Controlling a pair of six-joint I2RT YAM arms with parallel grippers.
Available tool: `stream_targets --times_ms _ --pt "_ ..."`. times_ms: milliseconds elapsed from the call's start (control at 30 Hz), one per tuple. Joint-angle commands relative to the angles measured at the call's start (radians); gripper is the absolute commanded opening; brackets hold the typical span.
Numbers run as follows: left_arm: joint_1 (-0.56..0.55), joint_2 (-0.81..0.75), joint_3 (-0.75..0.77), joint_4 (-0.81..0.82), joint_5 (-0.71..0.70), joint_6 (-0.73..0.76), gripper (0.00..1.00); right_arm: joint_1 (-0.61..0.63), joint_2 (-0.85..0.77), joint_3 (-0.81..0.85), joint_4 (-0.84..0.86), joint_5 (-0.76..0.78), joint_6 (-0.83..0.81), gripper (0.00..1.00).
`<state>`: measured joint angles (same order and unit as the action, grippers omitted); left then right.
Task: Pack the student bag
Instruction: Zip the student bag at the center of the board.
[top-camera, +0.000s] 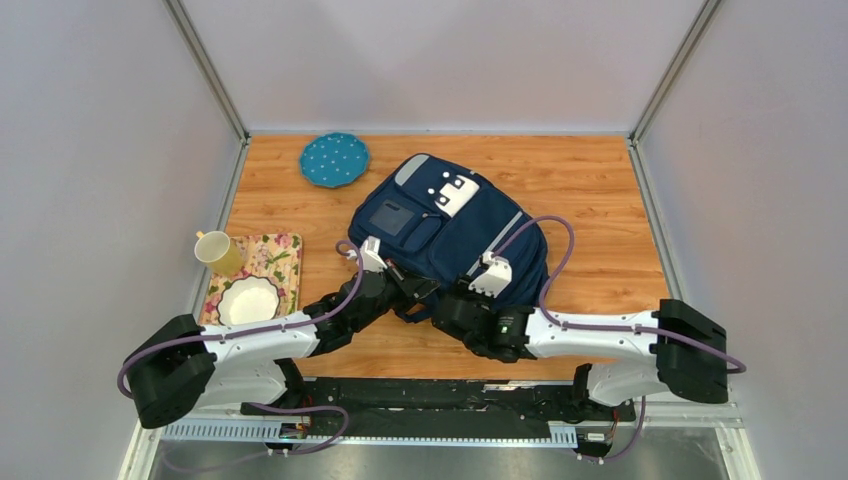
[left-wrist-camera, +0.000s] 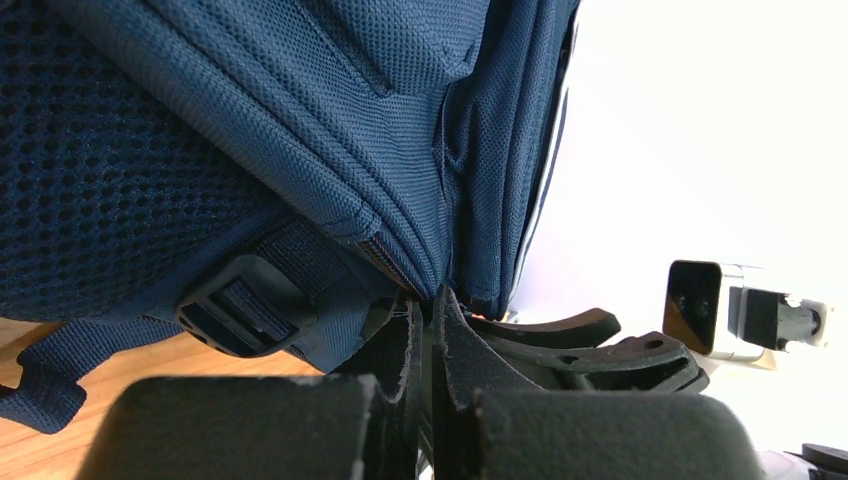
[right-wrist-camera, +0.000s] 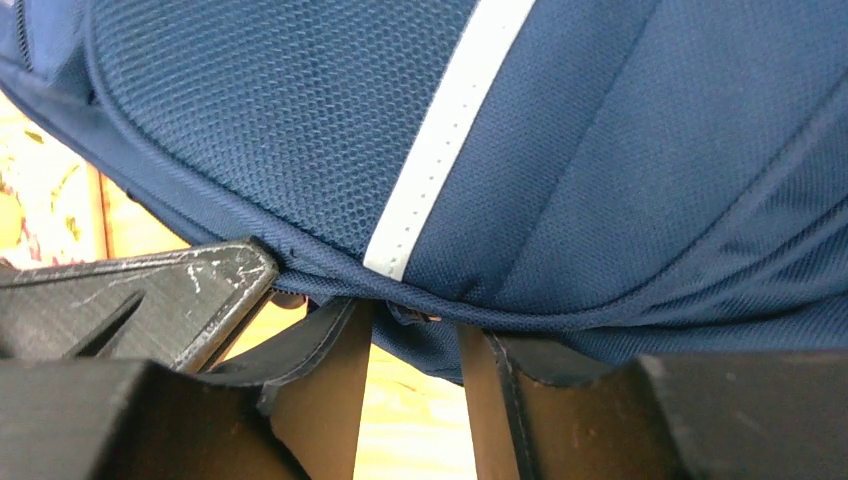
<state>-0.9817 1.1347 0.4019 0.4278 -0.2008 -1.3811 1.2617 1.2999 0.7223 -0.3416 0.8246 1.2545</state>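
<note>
The student bag (top-camera: 450, 225), navy blue with a white patch (top-camera: 455, 190), lies flat in the middle of the wooden table. My left gripper (top-camera: 405, 285) is at its near left edge. In the left wrist view its jaws (left-wrist-camera: 432, 300) are pressed together on the bag's seam (left-wrist-camera: 400, 262), beside a black strap buckle (left-wrist-camera: 240, 305). My right gripper (top-camera: 462, 300) is at the near edge right beside it. The right gripper (right-wrist-camera: 410, 330) stands open, its fingertips (right-wrist-camera: 335, 335) tucked under the bag's hem below the light-grey stripe (right-wrist-camera: 440, 140), with a fold of fabric and bare wood in the gap.
A blue dotted plate (top-camera: 334, 159) lies at the back left. On the left a floral tray (top-camera: 280, 250) carries a white bowl (top-camera: 248, 300), and a yellow mug (top-camera: 217, 250) stands at its edge. Grey walls close in both sides. The right gripper's fingers (left-wrist-camera: 560, 330) lie close beside my left jaws.
</note>
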Motion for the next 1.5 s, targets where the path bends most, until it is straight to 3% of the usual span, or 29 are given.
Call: stream_targets --times_ms 0,67,100,200,300,600,767,1000,1167,1400,1467 --pt "-0.026 -0.033 0.006 0.104 0.139 -0.006 0.00 -0.050 0.090 0.100 -0.178 0.232 0.330 0.43" --pt "-0.026 -0.033 0.003 0.108 0.139 -0.007 0.00 -0.050 0.119 0.126 -0.214 0.242 0.345 0.41" --pt "-0.026 -0.033 0.002 0.109 0.139 -0.010 0.00 -0.050 0.122 0.129 -0.223 0.245 0.358 0.30" --pt "-0.026 -0.035 -0.009 0.120 0.132 -0.013 0.00 -0.050 0.095 0.103 -0.226 0.251 0.358 0.12" --pt "-0.028 -0.038 -0.014 0.121 0.123 -0.009 0.00 -0.050 0.035 0.066 -0.227 0.265 0.342 0.00" --pt "-0.025 -0.079 -0.017 0.062 0.072 0.063 0.00 -0.051 -0.190 -0.046 -0.071 0.185 -0.102 0.00" --pt "-0.021 -0.125 -0.021 0.016 0.023 0.117 0.00 -0.065 -0.284 -0.115 0.024 0.002 -0.373 0.00" --pt "0.000 -0.158 -0.038 -0.024 0.015 0.139 0.00 -0.091 -0.382 -0.176 0.016 -0.189 -0.579 0.00" --pt "0.009 -0.145 -0.046 -0.003 0.050 0.139 0.00 -0.104 -0.433 -0.222 0.038 -0.222 -0.618 0.00" --pt "0.009 -0.121 -0.044 0.038 0.092 0.132 0.00 -0.131 -0.436 -0.258 0.056 -0.190 -0.541 0.00" --pt "0.009 -0.115 -0.046 0.048 0.101 0.129 0.00 -0.134 -0.433 -0.261 0.070 -0.180 -0.530 0.06"
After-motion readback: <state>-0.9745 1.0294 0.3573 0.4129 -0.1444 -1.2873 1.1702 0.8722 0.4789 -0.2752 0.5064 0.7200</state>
